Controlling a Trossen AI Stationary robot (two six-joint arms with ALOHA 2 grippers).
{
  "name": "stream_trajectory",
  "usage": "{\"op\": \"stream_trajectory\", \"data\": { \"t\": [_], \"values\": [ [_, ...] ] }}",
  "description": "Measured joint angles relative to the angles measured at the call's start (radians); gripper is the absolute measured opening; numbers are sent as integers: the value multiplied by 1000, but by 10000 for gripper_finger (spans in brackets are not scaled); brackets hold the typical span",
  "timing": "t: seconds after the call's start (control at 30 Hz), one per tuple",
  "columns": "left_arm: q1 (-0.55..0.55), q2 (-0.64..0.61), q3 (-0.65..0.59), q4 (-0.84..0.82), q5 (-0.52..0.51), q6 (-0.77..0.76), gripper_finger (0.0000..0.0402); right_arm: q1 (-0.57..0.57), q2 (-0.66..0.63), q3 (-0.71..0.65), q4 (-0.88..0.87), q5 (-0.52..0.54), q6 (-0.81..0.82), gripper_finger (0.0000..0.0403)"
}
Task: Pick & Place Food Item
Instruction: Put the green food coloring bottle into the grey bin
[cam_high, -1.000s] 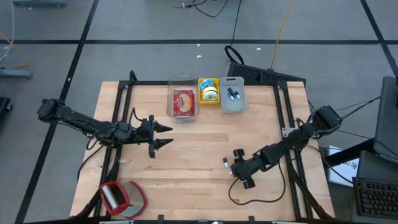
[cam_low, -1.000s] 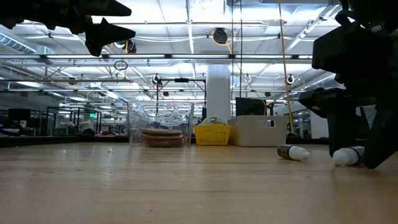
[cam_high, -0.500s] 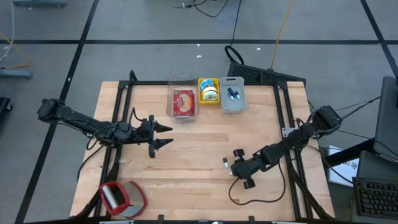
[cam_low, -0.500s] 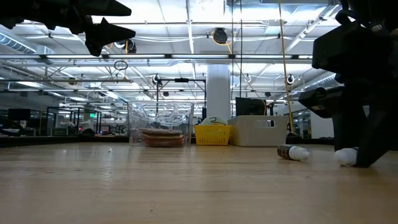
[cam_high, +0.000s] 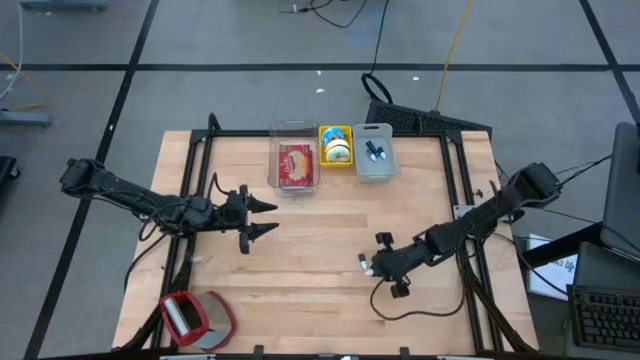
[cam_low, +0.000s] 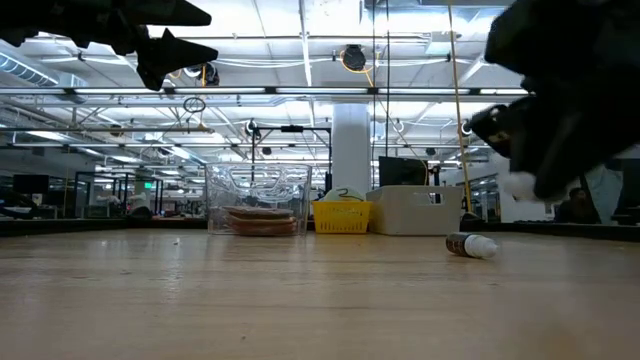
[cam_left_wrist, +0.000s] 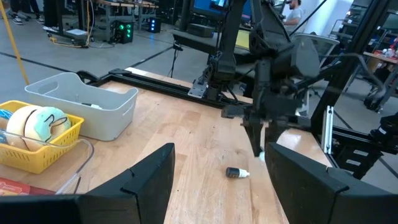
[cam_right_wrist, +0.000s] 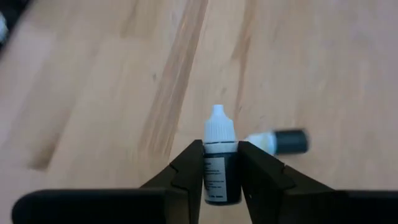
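Note:
My right gripper (cam_right_wrist: 220, 163) is shut on a small dropper bottle (cam_right_wrist: 219, 174) with a dark body and a white cap (cam_low: 518, 185), held above the table's right half (cam_high: 372, 267). A second bottle of the same kind (cam_right_wrist: 280, 141) lies on its side on the wood just beside it (cam_low: 471, 245) (cam_left_wrist: 237, 173) (cam_high: 362, 260). My left gripper (cam_high: 270, 218) hangs open and level over the table's left middle, holding nothing. My right gripper pinches the bottle's dark body (cam_right_wrist: 220, 180) between its two fingers, one on each side. The white cap (cam_right_wrist: 220, 129) sticks out past the fingertips, so the bottle lies along the fingers. The fingers slant down from the table's right side. The bottle is lifted clear of the table.
At the far edge stand a clear container (cam_high: 295, 160) with a red food item, a yellow basket (cam_high: 336, 146) and a grey bin (cam_high: 374, 152) with small dark bottles. A red object (cam_high: 192, 317) lies at the near left corner. Bare wood spans the middle.
My right gripper has risen from the tabletop with the dropper bottle, which lay on the wood between its fingers a moment ago and now hangs clear. The second bottle has stayed in place.

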Motion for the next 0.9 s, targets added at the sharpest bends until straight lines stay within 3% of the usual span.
{"op": "stream_trajectory", "data": {
  "t": [0.23,0.47,0.77,0.9],
  "values": [
    [0,0,0,0,0,0,253,-72,-140,0,1,0,0,77],
    [0,0,0,0,0,0,253,-217,-251,0,3,3,31,76],
    [0,0,0,0,0,0,253,-472,-272,0,15,3,24,77],
    [0,0,0,0,0,0,253,-597,-272,0,100,0,23,72]
  ]
}}
